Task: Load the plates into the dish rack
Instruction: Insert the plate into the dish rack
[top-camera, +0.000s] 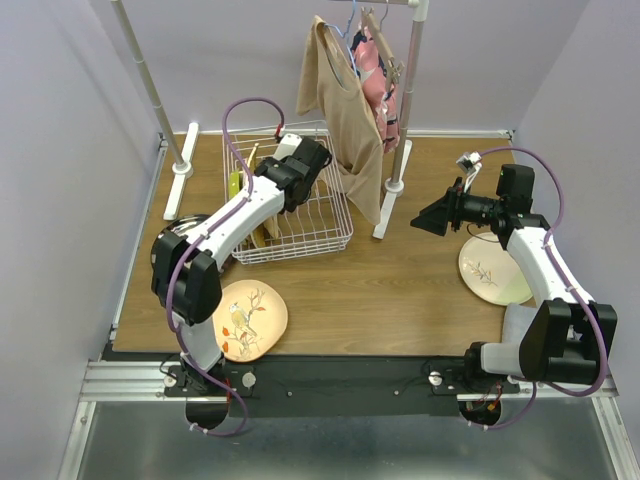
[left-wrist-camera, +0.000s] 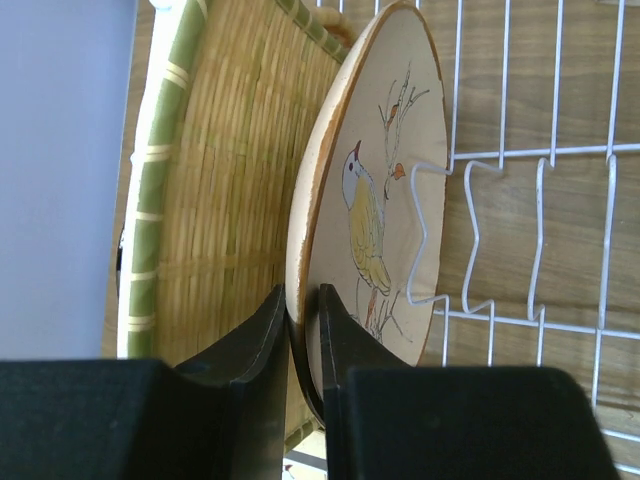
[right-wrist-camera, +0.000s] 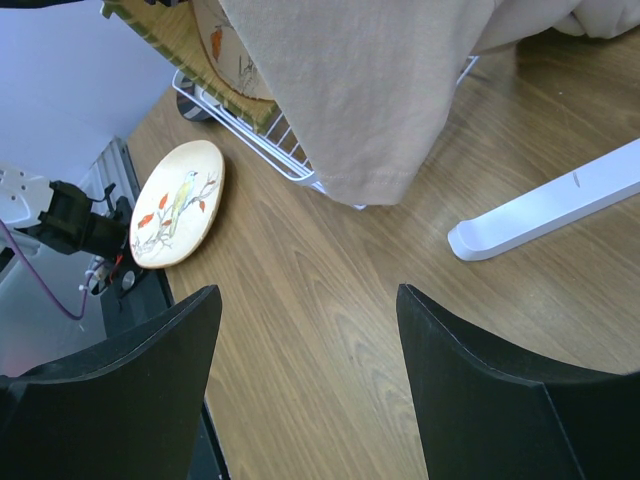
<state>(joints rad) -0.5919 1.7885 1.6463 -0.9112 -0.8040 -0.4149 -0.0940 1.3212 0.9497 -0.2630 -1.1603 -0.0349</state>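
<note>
A peach bird-painted plate (left-wrist-camera: 385, 180) stands on edge between the prongs of the white wire dish rack (top-camera: 320, 225) (left-wrist-camera: 500, 240). Beside it leans a woven-look plate with a green rim (left-wrist-camera: 230, 170). My left gripper (top-camera: 305, 165) (left-wrist-camera: 302, 295) is over the rack. Its jaws straddle the bird plate's rim with a thin gap on one side, slightly open. Another peach bird plate (top-camera: 248, 320) (right-wrist-camera: 178, 203) lies flat at the table's near left. A cream plate (top-camera: 490, 270) lies at the right under my right arm. My right gripper (top-camera: 425, 218) (right-wrist-camera: 308, 300) hangs open over bare wood, holding nothing.
A white clothes-rail stand (top-camera: 400, 150) with a tan garment (top-camera: 345, 110) (right-wrist-camera: 360, 80) hangs just right of the rack, its hem draping over the rack's corner. The stand's foot (right-wrist-camera: 560, 200) lies on the wood. A dark round dish (top-camera: 175, 232) sits left of the rack.
</note>
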